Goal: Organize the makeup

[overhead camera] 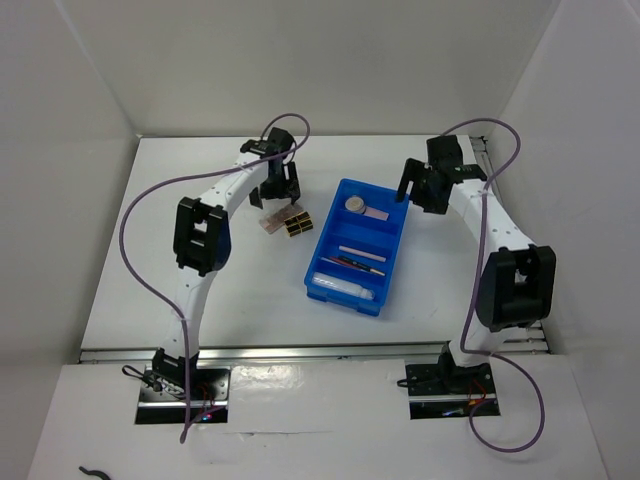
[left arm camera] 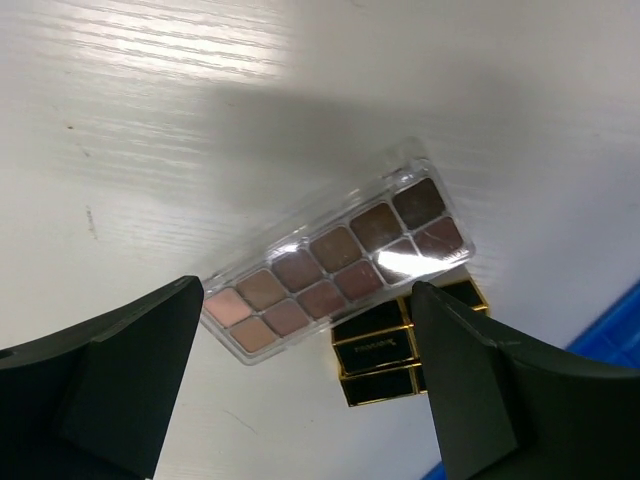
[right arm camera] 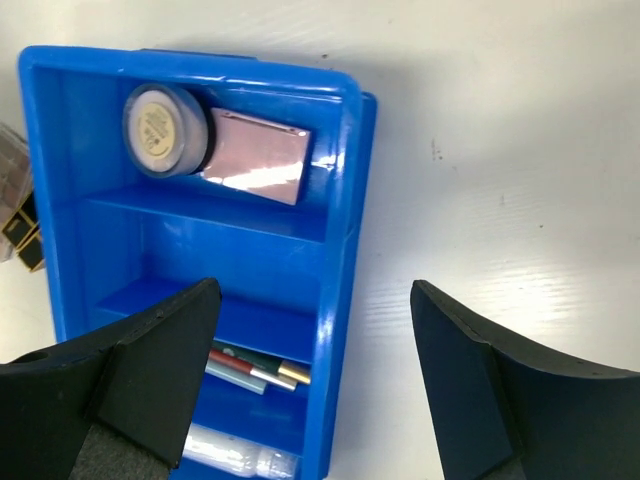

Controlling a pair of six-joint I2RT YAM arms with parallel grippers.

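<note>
A clear eyeshadow palette [left arm camera: 335,265] with brown and pink pans lies on the white table, partly over small black cases with gold edges [left arm camera: 385,350]; both show in the top view [overhead camera: 283,221] left of the blue bin. My left gripper [left arm camera: 312,400] is open above them, empty. The blue divided bin [overhead camera: 392,255] holds a round compact [right arm camera: 163,128] and a pink square compact [right arm camera: 255,155] in its far compartment, thin pencils [right arm camera: 250,366] in a nearer one and a clear tube [right arm camera: 235,455] in the nearest. My right gripper [right arm camera: 315,385] is open and empty over the bin's right wall.
White walls close the table at the back and both sides. A metal rail runs along the near edge [overhead camera: 320,352]. Purple cables loop from both arms [overhead camera: 135,215].
</note>
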